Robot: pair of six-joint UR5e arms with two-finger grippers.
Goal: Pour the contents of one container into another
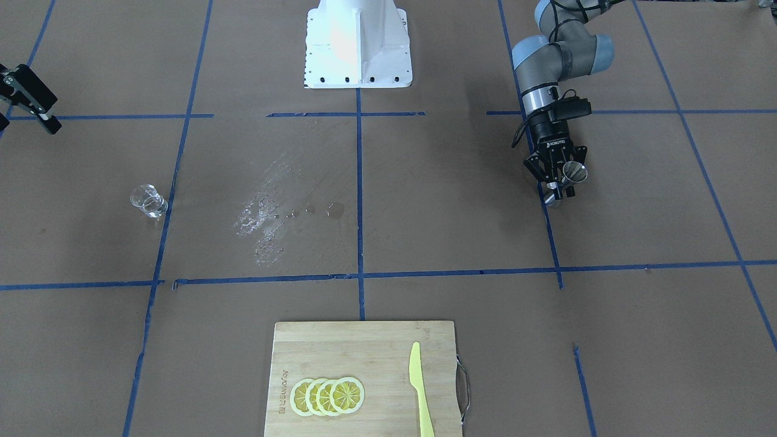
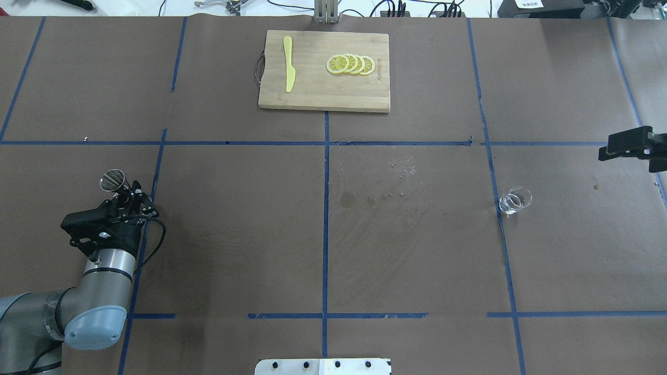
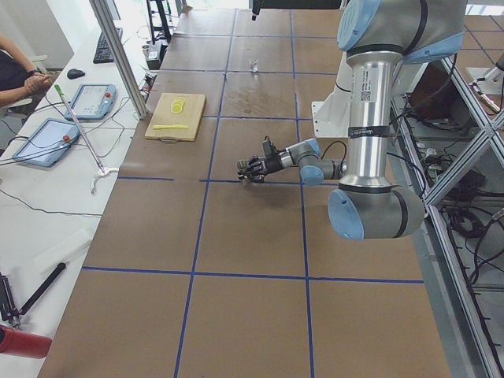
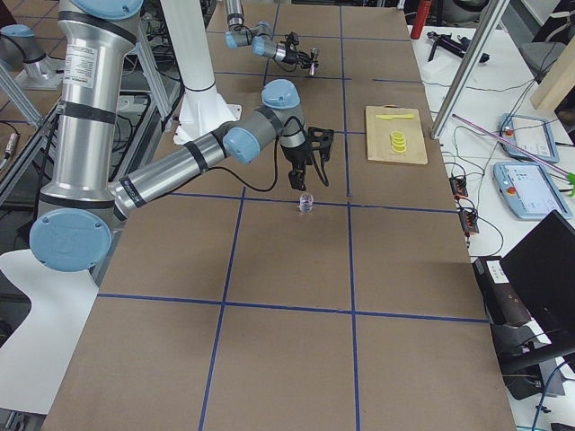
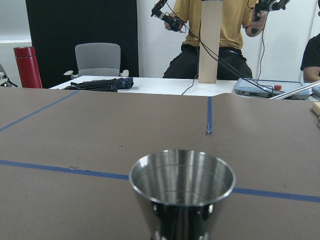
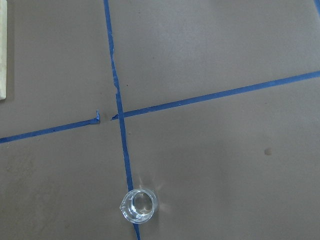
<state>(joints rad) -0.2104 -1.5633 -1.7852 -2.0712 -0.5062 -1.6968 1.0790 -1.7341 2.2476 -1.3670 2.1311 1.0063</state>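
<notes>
The small clear glass cup stands upright on the brown table, on a blue tape line at the right; it also shows low in the right wrist view as the cup. My right gripper hovers open beyond and to the right of it, apart from it, holding nothing. At the far left my left gripper is shut on the steel jigger, held above the table. The jigger's open mouth fills the bottom of the left wrist view. From the front, the jigger sits tilted in the left gripper.
A wooden cutting board at the table's far middle carries lemon slices and a yellow knife. Wet spill marks lie in the table's middle. The robot base is on my side. People stand beyond the far edge.
</notes>
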